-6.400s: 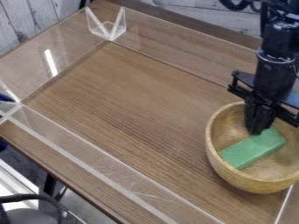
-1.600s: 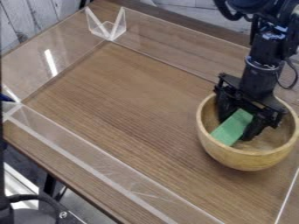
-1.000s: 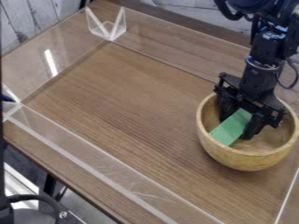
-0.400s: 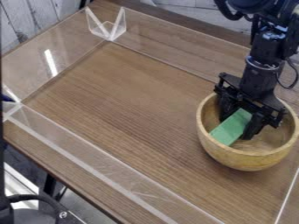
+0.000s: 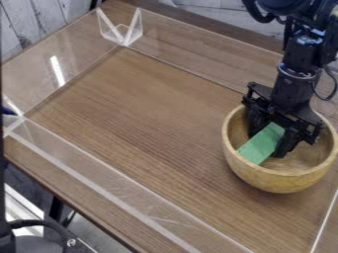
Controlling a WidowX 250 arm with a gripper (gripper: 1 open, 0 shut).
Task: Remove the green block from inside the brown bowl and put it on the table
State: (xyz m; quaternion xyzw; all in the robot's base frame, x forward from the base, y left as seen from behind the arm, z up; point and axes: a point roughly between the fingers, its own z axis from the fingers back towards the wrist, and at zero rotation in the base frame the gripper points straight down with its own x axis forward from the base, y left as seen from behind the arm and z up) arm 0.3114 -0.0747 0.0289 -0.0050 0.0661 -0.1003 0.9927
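Note:
The brown bowl (image 5: 274,184) sits on the table (image 5: 145,119) at the right, well back from the front edge. Inside it the green block (image 5: 260,145) lies tilted, its lower end toward the bowl's left wall and its upper end raised. My gripper (image 5: 280,129) reaches straight down into the bowl. Its black fingers stand on either side of the block's upper end and are shut on it. The left fingertip is partly hidden behind the block.
Low clear plastic walls (image 5: 82,164) edge the tabletop. A clear triangular bracket (image 5: 121,28) stands at the back left corner. The wood surface stretches left of the bowl. A dark chair part (image 5: 27,237) shows below the front left edge.

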